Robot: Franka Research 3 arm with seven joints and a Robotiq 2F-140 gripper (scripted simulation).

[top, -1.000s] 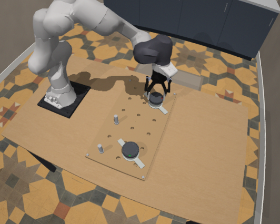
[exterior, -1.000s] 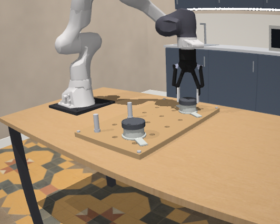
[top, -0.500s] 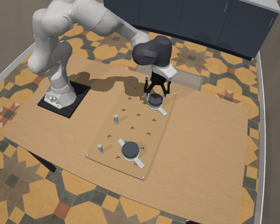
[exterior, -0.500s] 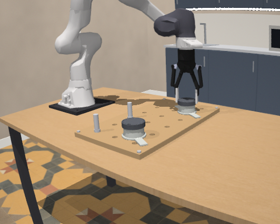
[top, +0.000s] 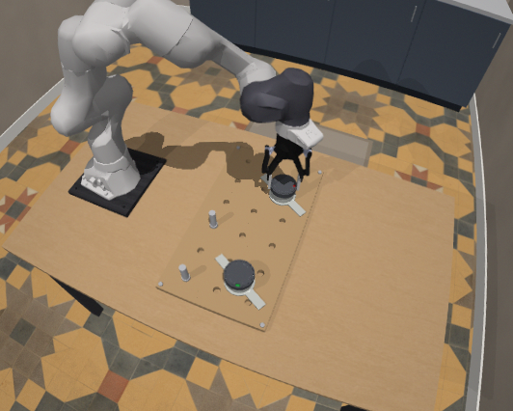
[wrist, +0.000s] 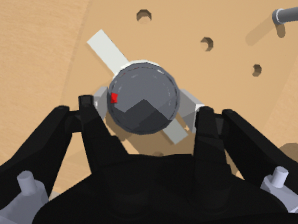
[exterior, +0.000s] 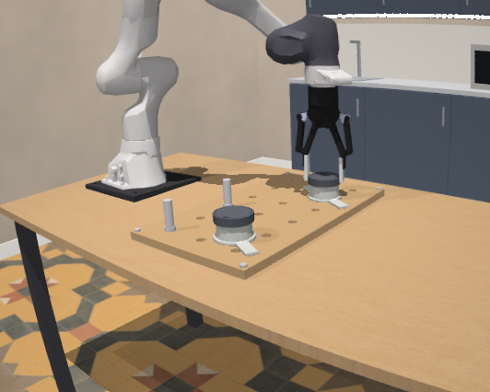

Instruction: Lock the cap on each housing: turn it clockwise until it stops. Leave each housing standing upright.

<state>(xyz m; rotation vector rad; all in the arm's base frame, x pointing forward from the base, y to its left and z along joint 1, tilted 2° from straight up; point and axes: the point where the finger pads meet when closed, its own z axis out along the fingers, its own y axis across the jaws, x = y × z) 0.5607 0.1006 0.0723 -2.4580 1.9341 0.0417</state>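
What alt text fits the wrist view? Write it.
The black claw is shut on a dark round cap with a red dot, one finger at each side. The cap's pale housing stands on a wooden board with small holes.

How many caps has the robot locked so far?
The near cap shows a green dot, so it looks locked, and its housing stands upright. The gripper is shut on the far cap, whose dot is red, so that one looks unfinished. Left: finish turning it clockwise, then let go.
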